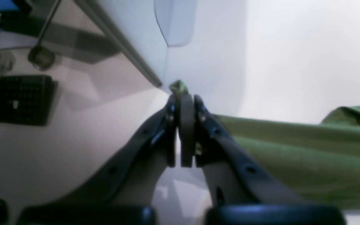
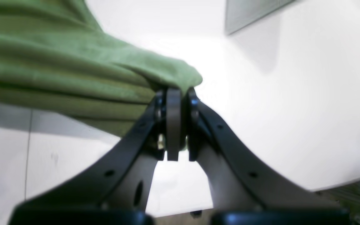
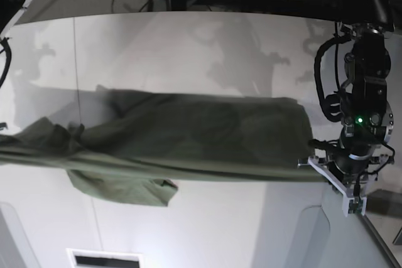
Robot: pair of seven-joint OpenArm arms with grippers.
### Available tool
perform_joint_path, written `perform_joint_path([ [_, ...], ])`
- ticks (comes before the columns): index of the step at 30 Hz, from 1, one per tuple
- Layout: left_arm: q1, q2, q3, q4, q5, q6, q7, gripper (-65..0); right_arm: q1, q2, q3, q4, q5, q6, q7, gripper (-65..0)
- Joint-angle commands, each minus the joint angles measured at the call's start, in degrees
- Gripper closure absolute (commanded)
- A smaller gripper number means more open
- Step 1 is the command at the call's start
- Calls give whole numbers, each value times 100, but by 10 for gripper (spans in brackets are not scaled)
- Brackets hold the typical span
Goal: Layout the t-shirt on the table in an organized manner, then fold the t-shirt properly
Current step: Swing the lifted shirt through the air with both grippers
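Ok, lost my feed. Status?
Left gripper shut on t-shirt. Right gripper shut on it too. Shirt stretched between them over table. Nothing in the way.

Olive t-shirt (image 3: 188, 136) stretched w/ folds across white table (image 3: 207, 48) (one flap drooping), ends lifted

Soft blurry wrist views, overexposed white table (image 2: 292, 109), dimmer shadowed base view

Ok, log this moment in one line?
left gripper: shut on t-shirt | right gripper: shut on t-shirt | t-shirt: stretched above table
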Motion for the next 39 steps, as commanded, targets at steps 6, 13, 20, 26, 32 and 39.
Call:
perform_joint_path([
  [6, -539, -446, -72, 31, 205, 53, -799, 0, 583, 445, -521, 92, -159, -75, 58, 0],
  [13, -1418, -42, -142, 4, 205, 53, -826, 0, 1067, 463, -539, 92, -159, -75, 58, 0],
  [20, -2271, 837, -151, -207, 267, 53, -835, 0, 1603, 524, -539, 92, -168, -75, 67, 0],
  [26, -3001, 1092, -151, -585, 275, 53, -870, 0, 2130, 797, -548, 57, -168, -75, 67, 0],
  [32, -3256, 1092, -142, -980, 275, 53, -1960, 0, 2605, 920, -556, -286, -168, -75, 85, 0],
  [39, -3625, 1101, -107, -1341, 223, 53, -2206, 0, 2755, 1069, -636, -805, -168, -75, 788, 0],
])
